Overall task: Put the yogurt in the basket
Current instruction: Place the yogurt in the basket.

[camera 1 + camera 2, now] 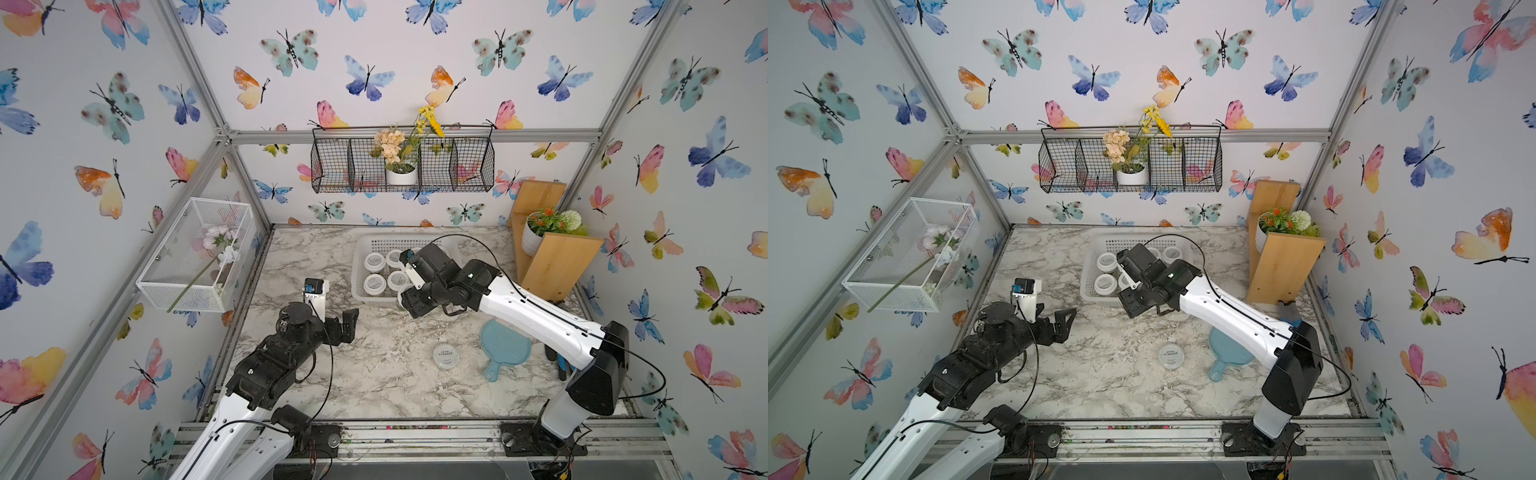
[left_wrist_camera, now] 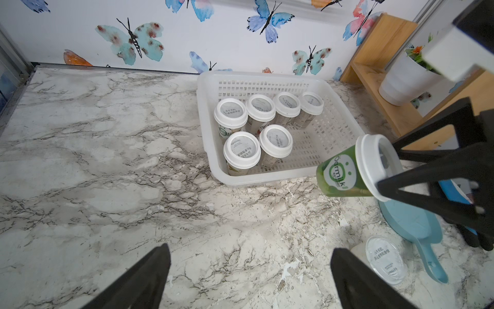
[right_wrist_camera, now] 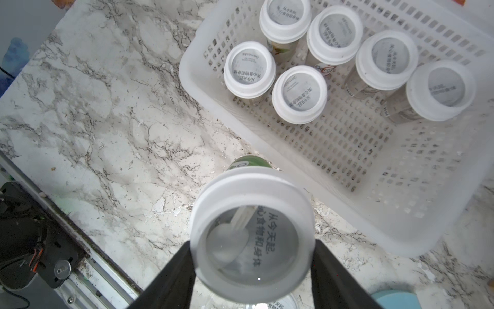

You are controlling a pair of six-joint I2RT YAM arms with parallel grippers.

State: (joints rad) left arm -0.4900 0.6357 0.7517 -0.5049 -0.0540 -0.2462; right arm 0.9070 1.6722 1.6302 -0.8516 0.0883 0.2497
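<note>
While the right gripper (image 3: 252, 248) is pinching a green jar (image 2: 339, 174) by its white lid, one black finger pressing each side of the rim, the jar is hanging tilted just outside the basket's (image 2: 267, 80) near wall; whether its base is touching the table (image 2: 107, 160) I cannot tell. Its green label is showing "Oarmilk" in white letters beside a white ring with a small face. Through the clear disc of its lid a white spoon is showing, and the print there is reading "从今天起" over a line ending "心食物和身体". Six jars (image 2: 242, 148) are standing upright inside the basket, four in a row along the far side and two nearer, all crowded toward one end and leaving the other end bare; their grey lid discs are carrying the same Chinese print. The last jar (image 2: 385, 259), with a flatter, paler lid and the same wording, is standing on the table well apart from the basket, just beside the handle of a blue dish (image 2: 411, 222). The left gripper (image 2: 250, 248) is hovering over bare marble, jaws spread wide and holding nothing.
</note>
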